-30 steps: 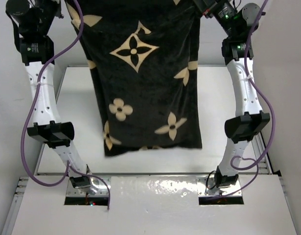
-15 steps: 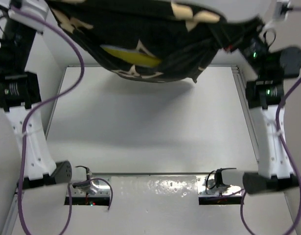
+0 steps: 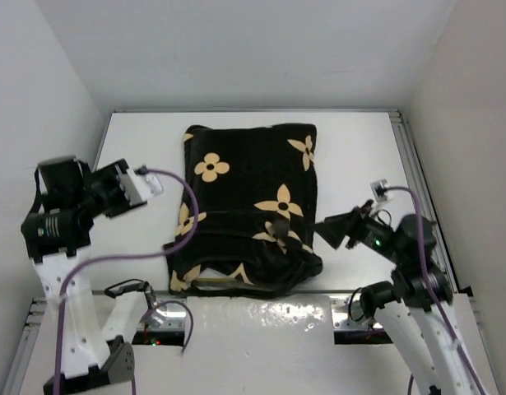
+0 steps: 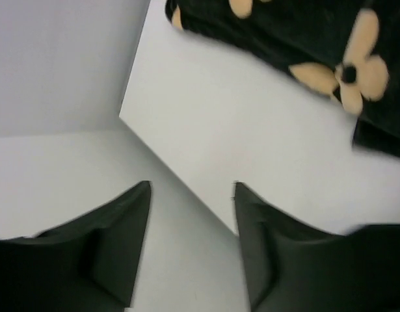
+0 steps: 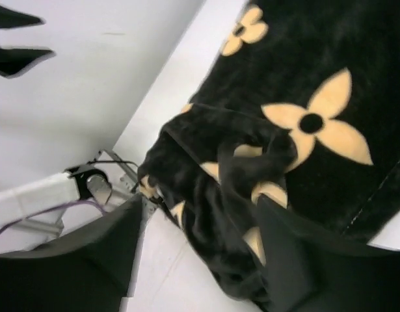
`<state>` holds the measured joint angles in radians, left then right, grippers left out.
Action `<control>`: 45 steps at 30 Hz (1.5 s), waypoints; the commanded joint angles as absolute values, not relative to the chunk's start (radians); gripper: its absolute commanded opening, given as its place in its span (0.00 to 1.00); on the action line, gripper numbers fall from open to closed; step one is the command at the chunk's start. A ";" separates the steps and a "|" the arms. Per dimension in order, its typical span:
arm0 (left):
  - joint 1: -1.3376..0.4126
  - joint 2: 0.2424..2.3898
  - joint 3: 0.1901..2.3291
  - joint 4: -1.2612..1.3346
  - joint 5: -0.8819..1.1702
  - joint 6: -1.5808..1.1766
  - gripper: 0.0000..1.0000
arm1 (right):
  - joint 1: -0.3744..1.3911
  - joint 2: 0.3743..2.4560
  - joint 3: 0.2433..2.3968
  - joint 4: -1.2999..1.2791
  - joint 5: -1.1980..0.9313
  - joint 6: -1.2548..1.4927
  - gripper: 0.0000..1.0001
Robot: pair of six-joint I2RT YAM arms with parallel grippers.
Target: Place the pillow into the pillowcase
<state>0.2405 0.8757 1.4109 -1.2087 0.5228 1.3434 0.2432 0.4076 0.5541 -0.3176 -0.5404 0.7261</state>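
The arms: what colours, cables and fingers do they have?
Both arms have white links and black joint housings: left arm, right arm. A purple cable runs along each. The left gripper and right gripper have dark, wedge-shaped fingers. A small green light glows on the right arm.

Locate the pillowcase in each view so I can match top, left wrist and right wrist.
Top external: pillowcase lies at mid-frame, long side running away from the arm bases, near end bunched.
Left wrist: only a strip of it shows along the top right edge.
Right wrist: it fills the right half, with the bunched folds at lower centre.
Shared landmark: the white table beneath it.
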 commanded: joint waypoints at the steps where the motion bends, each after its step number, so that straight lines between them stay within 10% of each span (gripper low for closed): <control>1: 0.195 0.669 1.402 -1.321 0.401 1.416 0.56 | 0.258 0.270 0.670 -0.432 -0.531 0.594 0.74; 5: 0.109 0.517 1.393 -1.321 0.313 1.333 0.75 | 0.258 0.253 0.787 -0.531 -0.543 0.594 0.82; 10: 0.032 0.500 1.323 -1.319 0.354 1.203 0.77 | 0.236 0.326 0.714 -0.540 -0.474 0.696 0.37; 14: 0.057 0.627 1.137 -1.278 0.491 1.158 0.76 | 0.238 0.524 0.623 -0.421 -0.489 0.675 0.57; 17: 0.055 0.780 1.043 -1.014 0.499 0.961 0.76 | 0.277 0.673 0.647 -0.344 -0.427 0.629 0.98; 20: 0.049 0.916 1.025 -0.957 0.572 0.933 1.00 | 0.360 0.802 0.690 -0.310 -0.391 0.588 0.99; 27: -0.087 1.041 0.861 -0.692 0.585 0.809 1.00 | 0.609 1.072 0.695 -0.304 -0.276 0.512 0.99; 29: -0.147 1.068 0.821 -0.628 0.542 0.781 1.00 | 0.662 1.133 0.695 -0.313 -0.320 0.499 0.88; 33: -0.212 1.082 0.805 -0.643 0.486 0.788 0.94 | 0.753 1.128 0.698 -0.402 -0.429 0.462 0.03; 34: -0.216 1.072 0.808 -0.661 0.486 0.802 0.90 | 0.818 1.109 0.690 -0.425 -0.439 0.447 0.00; 40: -0.209 0.970 0.915 -0.799 0.566 0.890 0.78 | 1.050 0.941 0.675 -0.650 -0.532 0.416 0.02; 42: -0.203 0.943 0.963 -0.811 0.606 0.894 0.85 | 1.093 0.917 0.660 -0.761 -0.554 0.449 0.24; 43: -0.204 0.937 0.972 -0.802 0.617 0.890 0.87 | 1.104 0.913 0.649 -0.816 -0.574 0.462 0.50; 45: -0.227 0.945 0.982 -0.786 0.635 0.874 0.90 | 1.130 0.910 0.605 -0.834 -0.627 0.500 0.60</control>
